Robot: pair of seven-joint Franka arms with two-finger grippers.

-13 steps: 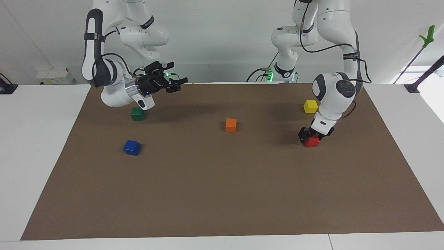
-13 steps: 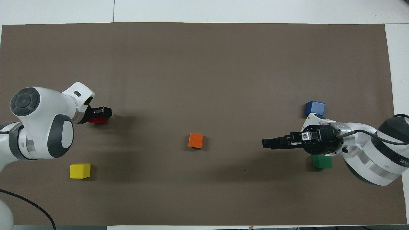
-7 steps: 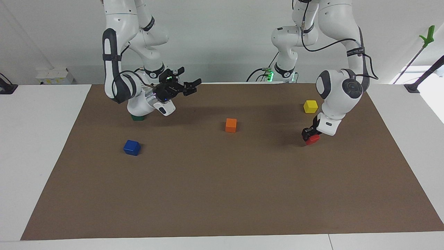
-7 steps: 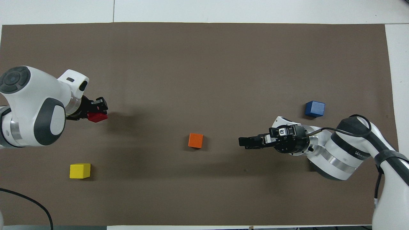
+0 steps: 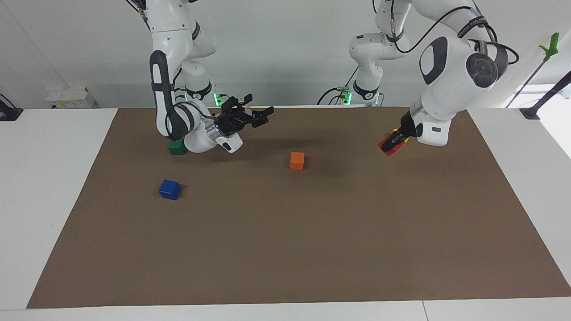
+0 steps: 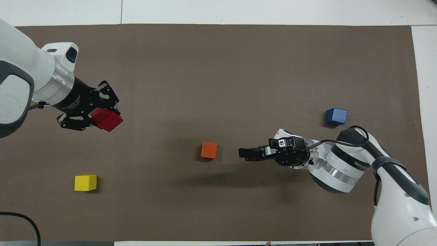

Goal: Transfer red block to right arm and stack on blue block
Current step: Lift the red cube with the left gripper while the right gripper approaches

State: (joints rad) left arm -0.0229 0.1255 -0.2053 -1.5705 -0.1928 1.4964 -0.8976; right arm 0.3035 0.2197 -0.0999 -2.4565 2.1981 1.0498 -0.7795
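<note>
2 grippers hang over the mat: the left gripper grasps the red block (raised), the right gripper spread wide; the blue block sits alone.

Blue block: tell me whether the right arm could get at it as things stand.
Probably yes. The blue block sits alone on the mat at the right arm's end, nothing on or against it. The right end effector hangs open and empty, up over the mat toward the orange block.

Bare brown mat separates the grippers; only the orange cube stands between.
</note>
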